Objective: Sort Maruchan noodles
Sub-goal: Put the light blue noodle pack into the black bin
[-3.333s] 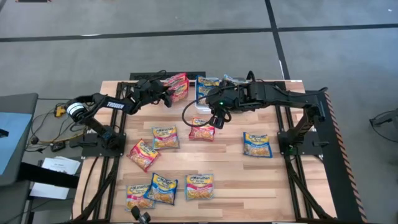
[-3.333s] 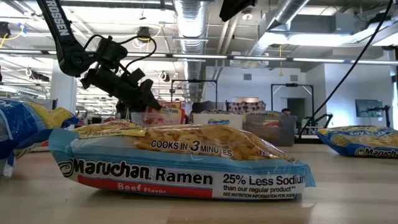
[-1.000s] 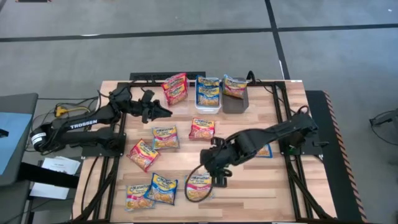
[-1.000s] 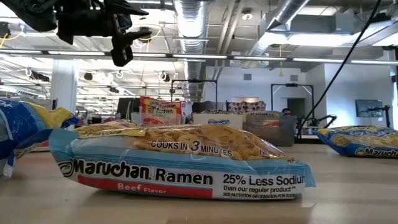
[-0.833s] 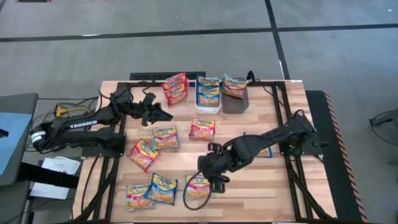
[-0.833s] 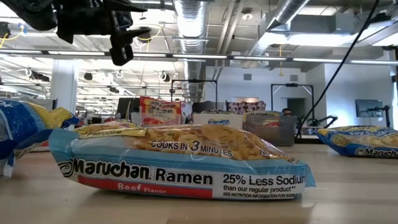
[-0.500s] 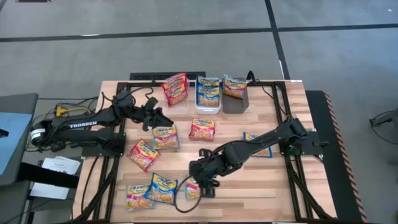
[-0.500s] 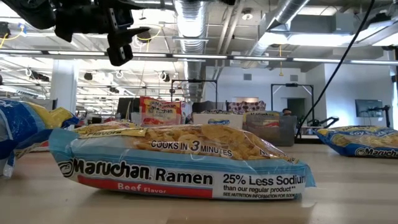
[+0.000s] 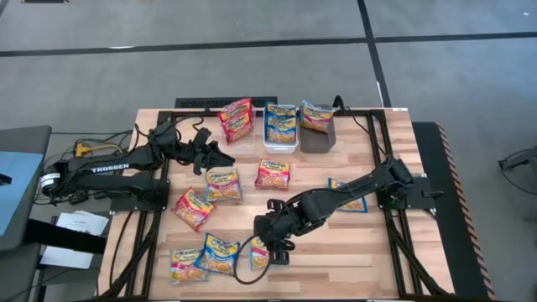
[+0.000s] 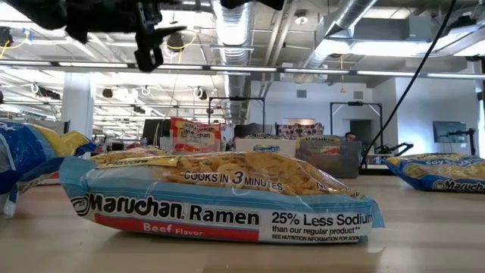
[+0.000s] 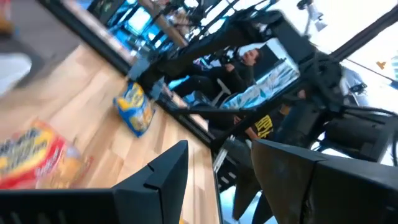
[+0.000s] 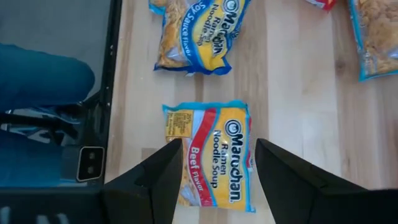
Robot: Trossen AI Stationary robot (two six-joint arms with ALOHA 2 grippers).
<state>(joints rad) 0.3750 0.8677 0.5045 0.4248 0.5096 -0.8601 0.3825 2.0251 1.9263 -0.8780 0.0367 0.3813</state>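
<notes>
Ramen packets lie flat and scattered on the wooden table (image 9: pixel 369 243). My right gripper (image 9: pixel 268 250) (image 12: pixel 219 147) is open and points down above a red-and-blue beef packet (image 12: pixel 214 155) near the near edge. Its fingers stand to either side of the packet without touching it. My left gripper (image 9: pixel 223 156) (image 11: pixel 221 146) is open in the air over the far left, beyond a yellow-and-blue packet (image 9: pixel 222 183). It shows high up in the low view (image 10: pixel 149 34). At the far edge, sorted packets stand in the bins: red ones (image 9: pixel 237 117), blue ones (image 9: pixel 281 122), and one in the dark grey bin (image 9: pixel 317 126).
Other packets lie loose: a red one (image 9: pixel 273 174), a red-yellow one (image 9: pixel 193 207), a blue one (image 9: pixel 346 195) under my right arm, and two (image 9: pixel 201 258) at the near left. A blue soy-sauce packet (image 12: pixel 199 34) lies left of the beef packet. Bare wood spreads at the near right.
My right gripper has travelled toward the table's near left edge, from beside the bins to right over the beef packet, so that it now covers most of the packet in the high view. The packets have not moved.
</notes>
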